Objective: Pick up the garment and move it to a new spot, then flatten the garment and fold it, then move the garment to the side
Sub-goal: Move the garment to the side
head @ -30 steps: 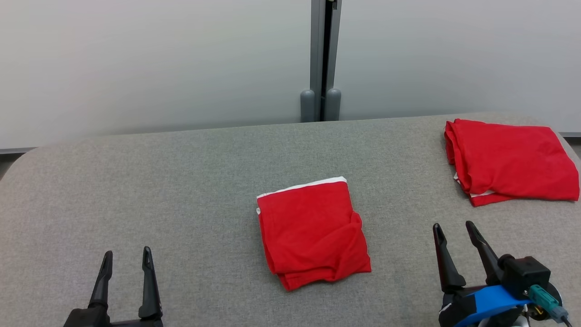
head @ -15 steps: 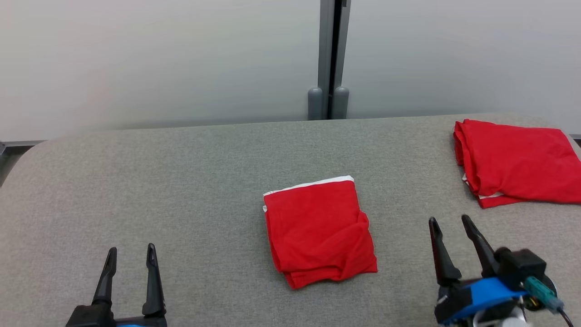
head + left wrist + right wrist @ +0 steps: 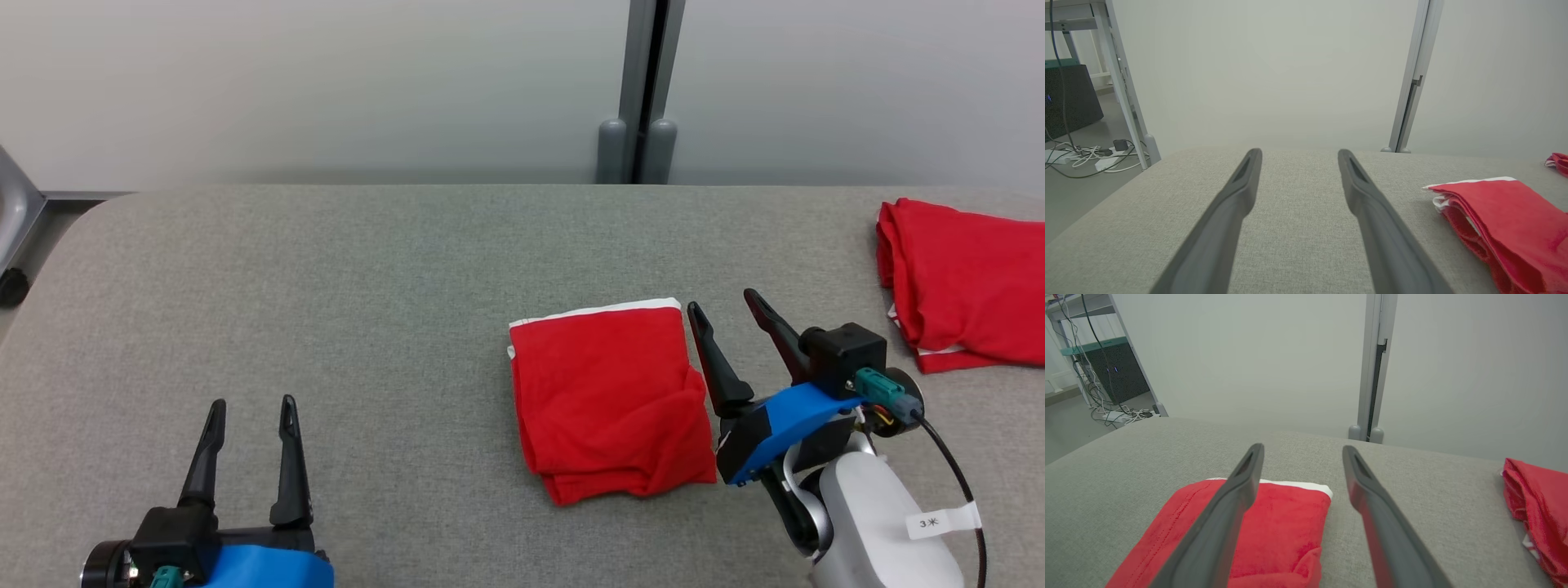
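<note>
Right gripper (image 3: pixel 721 300) gapes empty just beside the folded garment (image 3: pixel 612 400) mid-table (image 3: pixel 326 286); left gripper (image 3: pixel 253 402) gapes too, well apart. Left wrist view: garment (image 3: pixel 1502 216) lies off right. Right wrist view: one finger (image 3: pixel 1224 522) overlaps it.

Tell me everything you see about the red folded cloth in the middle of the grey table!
The red garment is soft-looking cloth folded into a chunky rectangle, several layers thick, with a white strip along its far edge and a rumpled bulge at its right side. It lies flat on the grey table. The right gripper, open, is close beside its right edge; whether it touches is unclear.
</note>
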Robot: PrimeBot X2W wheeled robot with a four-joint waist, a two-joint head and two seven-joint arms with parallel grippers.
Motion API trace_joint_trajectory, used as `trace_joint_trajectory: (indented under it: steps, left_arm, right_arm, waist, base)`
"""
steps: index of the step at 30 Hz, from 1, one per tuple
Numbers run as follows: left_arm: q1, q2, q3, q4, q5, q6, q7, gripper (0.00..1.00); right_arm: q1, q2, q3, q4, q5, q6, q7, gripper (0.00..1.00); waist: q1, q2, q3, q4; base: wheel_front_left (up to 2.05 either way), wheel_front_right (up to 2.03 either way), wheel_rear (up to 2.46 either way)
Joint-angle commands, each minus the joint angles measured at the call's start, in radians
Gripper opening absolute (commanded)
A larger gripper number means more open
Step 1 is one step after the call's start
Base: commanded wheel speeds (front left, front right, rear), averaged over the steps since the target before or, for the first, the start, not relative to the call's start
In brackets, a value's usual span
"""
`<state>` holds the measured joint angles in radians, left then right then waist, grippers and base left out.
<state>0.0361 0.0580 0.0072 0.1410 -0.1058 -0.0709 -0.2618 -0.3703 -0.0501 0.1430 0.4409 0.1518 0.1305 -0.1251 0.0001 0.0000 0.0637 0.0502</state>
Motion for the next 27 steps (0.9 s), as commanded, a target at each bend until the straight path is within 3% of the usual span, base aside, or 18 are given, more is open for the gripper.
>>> trace_joint_trajectory:
  steps: [1,13,26,27]
  left_arm:
    - [-0.025,0.000,-0.006,0.002,-0.006,-0.004,-0.004,1.00]
    - [-0.073,-0.005,-0.013,0.011,-0.018,-0.003,-0.004,1.00]
    - [-0.105,-0.007,-0.022,0.019,-0.018,-0.004,-0.004,1.00]
    - [-0.110,-0.007,-0.026,0.020,-0.021,-0.005,-0.004,1.00]
  right_arm:
    - [-0.027,-0.003,-0.002,0.032,-0.001,0.001,0.000,1.00]
    - [-0.084,-0.013,-0.033,0.287,-0.015,0.000,-0.033,1.00]
    - [-0.130,-0.003,0.022,0.521,0.033,0.000,-0.076,1.00]
    - [-0.148,-0.002,0.032,0.538,0.054,0.001,-0.088,0.45]
  waist:
    - [-0.0001,0.0000,0.021,0.021]
    - [-0.0001,0.0000,0.089,0.076]
    - [-0.0001,0.0000,0.108,0.084]
    - [-0.0001,0.0000,0.112,0.084]
  base:
    - [0.00,0.00,0.00]
    - [0.00,0.00,0.00]
    - [0.00,0.00,0.00]
    - [0.00,0.00,0.00]
